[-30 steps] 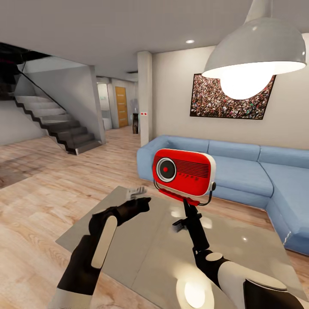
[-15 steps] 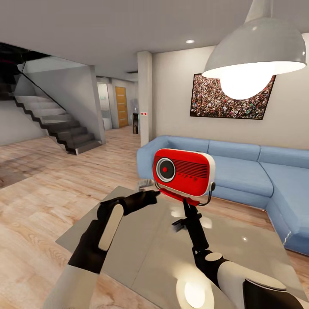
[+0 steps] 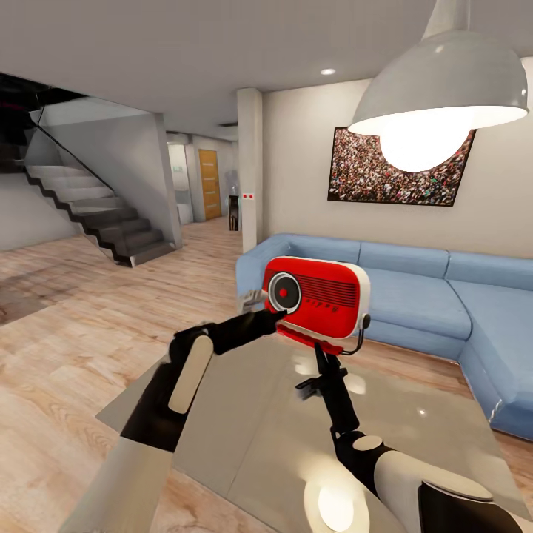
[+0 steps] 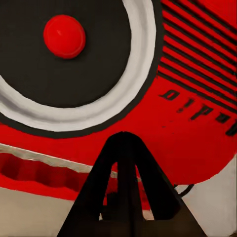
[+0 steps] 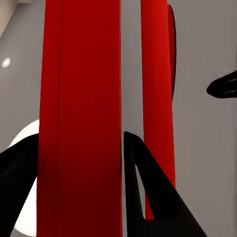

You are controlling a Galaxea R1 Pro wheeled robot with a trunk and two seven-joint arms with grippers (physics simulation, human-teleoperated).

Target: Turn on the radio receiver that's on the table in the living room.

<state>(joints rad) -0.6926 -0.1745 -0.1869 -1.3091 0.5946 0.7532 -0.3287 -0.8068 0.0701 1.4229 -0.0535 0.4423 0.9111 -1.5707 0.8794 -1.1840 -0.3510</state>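
Radio (image 3: 317,298): it sits raised above the grey desk (image 3: 244,437), front face toward you, with the blue sofa (image 3: 429,296) behind it. Your right tool (image 3: 323,348) grips the radio from below; in the right wrist view its fingers (image 5: 148,197) lie on either side of the red base (image 5: 81,123), narrowed onto it. Your left tool (image 3: 268,314) points at the lower left corner of the radio front, just below the round dial (image 3: 284,292). In the left wrist view, the left tool (image 4: 126,143) shows its fingers drawn together to a single dark tip, directly under the dial (image 4: 69,54) with its red centre knob (image 4: 64,36). You cannot tell from these views whether that tip touches the radio face. The slatted grille (image 4: 197,54) lies beside the dial. A white pendant lamp (image 3: 440,81) hangs overhead.
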